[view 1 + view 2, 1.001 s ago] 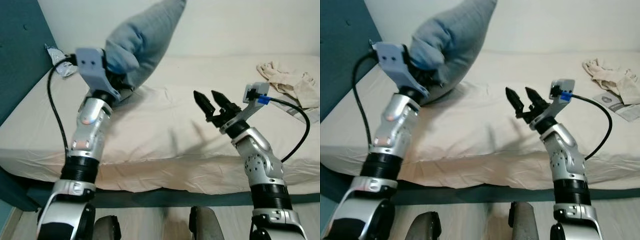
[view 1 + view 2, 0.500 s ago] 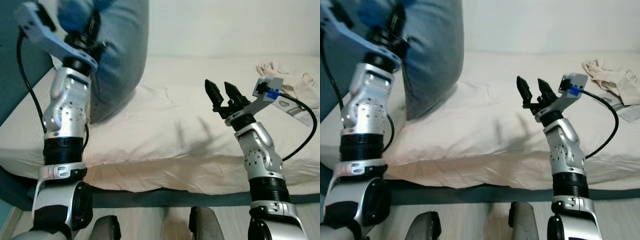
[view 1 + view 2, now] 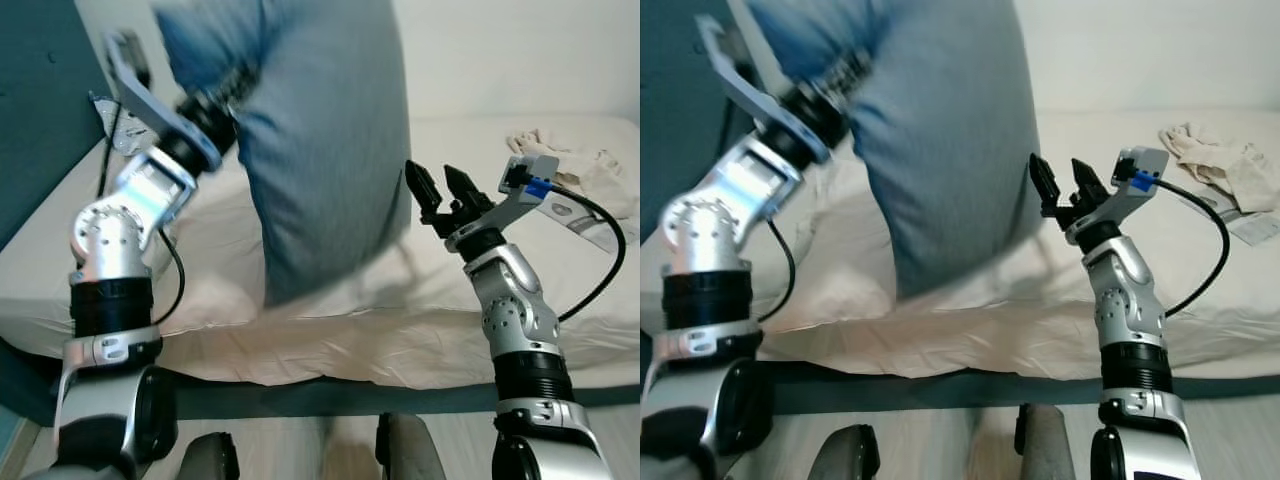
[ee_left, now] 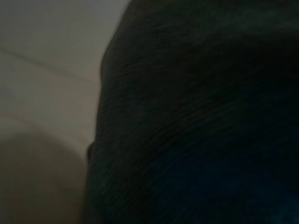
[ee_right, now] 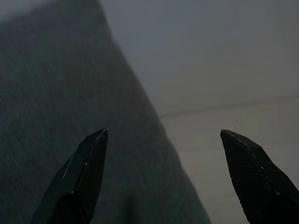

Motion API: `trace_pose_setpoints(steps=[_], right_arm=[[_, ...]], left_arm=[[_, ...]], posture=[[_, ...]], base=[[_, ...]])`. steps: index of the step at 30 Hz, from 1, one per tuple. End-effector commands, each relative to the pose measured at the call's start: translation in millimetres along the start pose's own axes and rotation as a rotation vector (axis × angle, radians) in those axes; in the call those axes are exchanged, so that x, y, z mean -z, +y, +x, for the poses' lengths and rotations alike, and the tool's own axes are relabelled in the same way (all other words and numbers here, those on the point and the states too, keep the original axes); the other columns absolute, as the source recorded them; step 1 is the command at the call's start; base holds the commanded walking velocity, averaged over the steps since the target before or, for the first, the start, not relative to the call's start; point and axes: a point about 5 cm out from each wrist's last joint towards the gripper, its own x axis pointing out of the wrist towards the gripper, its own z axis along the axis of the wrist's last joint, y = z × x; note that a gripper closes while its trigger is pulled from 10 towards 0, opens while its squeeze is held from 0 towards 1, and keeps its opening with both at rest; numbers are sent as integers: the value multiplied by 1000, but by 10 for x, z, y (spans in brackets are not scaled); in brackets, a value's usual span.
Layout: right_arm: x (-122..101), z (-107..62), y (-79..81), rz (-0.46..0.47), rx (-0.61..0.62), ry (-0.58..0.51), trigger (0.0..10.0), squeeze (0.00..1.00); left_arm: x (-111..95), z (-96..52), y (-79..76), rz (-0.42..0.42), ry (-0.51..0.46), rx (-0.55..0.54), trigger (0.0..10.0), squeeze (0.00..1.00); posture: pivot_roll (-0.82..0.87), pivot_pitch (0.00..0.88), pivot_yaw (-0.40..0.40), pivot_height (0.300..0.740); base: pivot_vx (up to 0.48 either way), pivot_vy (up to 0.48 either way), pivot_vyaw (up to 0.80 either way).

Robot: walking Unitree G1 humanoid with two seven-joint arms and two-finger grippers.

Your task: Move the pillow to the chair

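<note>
- Since a second ago the left end effector [image 3: 232,88] has swung the blue pillow [image 3: 325,150] across, clear of the bed [image 3: 330,320].
- It is clamped on an upper corner; the pillow hangs limp below, looking soft and light.
- The right end effector [image 3: 440,192], spread wide and empty, sits just beside the pillow's edge; a second pinch there could steady it.

I see the pillow [image 3: 325,150], grey-blue, soft and blurred, hanging upright clear of the bed [image 3: 330,330], pinched at its upper left edge by my left gripper [image 3: 232,85].
</note>
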Motion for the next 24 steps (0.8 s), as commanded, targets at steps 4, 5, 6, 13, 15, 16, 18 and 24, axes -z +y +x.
trace_pose_setpoints(steps=[4, 5, 6, 13, 15, 16, 18, 24], right_arm=[[60, 18, 31, -46, -6, 35, 10000, 0], [80, 21, 34, -63, -5, 51, 10000, 0], [80, 21, 34, -63, -5, 51, 10000, 0], [235, 25, 111, -257, 2, 141, 10000, 0], [235, 25, 111, -257, 2, 141, 10000, 0], [246, 18, 125, -256, 1, 139, 10000, 0], [257, 10, 136, -253, 2, 137, 10000, 0], [258, -9, 127, -217, 33, 113, 10000, 0]], left_arm=[[125, -15, 42, 198, 44, -66, 0, 0], [179, -26, 63, 243, 60, -105, 0, 0], [179, -26, 63, 243, 60, -105, 0, 0], [424, -92, 123, 410, 56, -257, 10000, 0], [424, -92, 123, 410, 56, -257, 10000, 0], [432, -100, 112, 428, 37, -256, 10000, 0], [440, -108, 110, 443, 25, -262, 10000, 0], [400, -97, 68, 459, -24, -254, 10000, 0]], posture=[[12, 80, 12, 553], [12, 80, 12, 553], [12, 80, 12, 553], [7, 82, 18, 553], [7, 82, 18, 553], [8, 82, 18, 553], [8, 83, 19, 553], [12, 83, 20, 553]], base=[[0, 0, 0], [0, 0, 0], [0, 0, 0], [0, 0, 0], [0, 0, 0], [0, 0, 0], [0, 0, 0], [0, 0, 0]])
